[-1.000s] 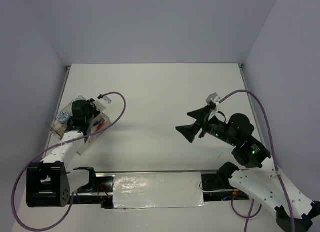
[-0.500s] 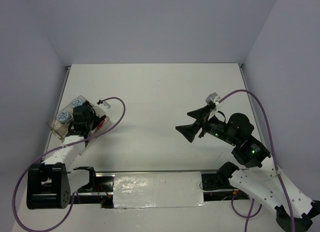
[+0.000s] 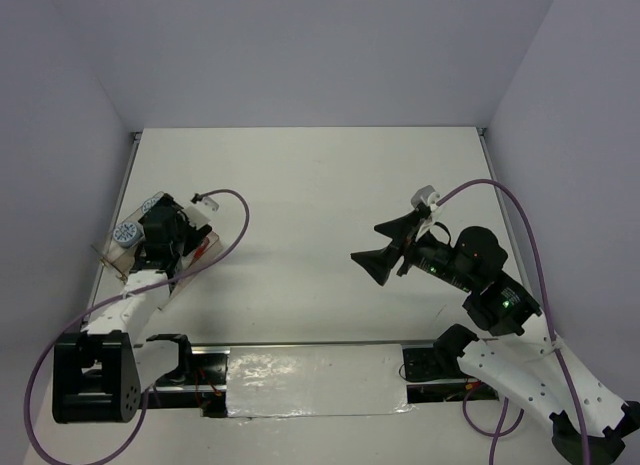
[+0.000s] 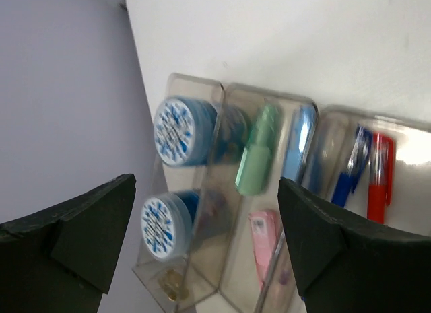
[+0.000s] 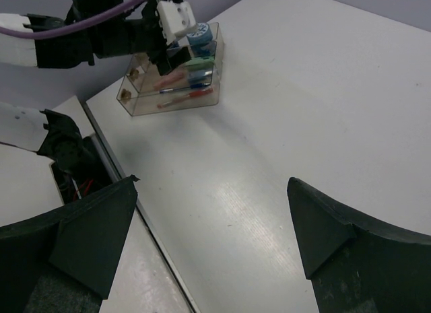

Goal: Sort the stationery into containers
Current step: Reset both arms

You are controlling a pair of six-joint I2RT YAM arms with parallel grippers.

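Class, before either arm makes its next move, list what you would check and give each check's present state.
1. Left pincer open, empty: ok.
2. Right pincer open, empty, away from the tray: ok.
3. Both discs in tray: ok.
4. Green capsule, blue capsule, pink capsule in tray: ok.
5. Red pen, blue pen in tray: ok.
6. Any further pens: cannot tell, blurred.

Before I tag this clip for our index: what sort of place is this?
Probably a lab robot test cell: a white table boxed in by plain pale walls, a left arm and right arm mounted at its near edge, and a clear tray of stationery set out on it.
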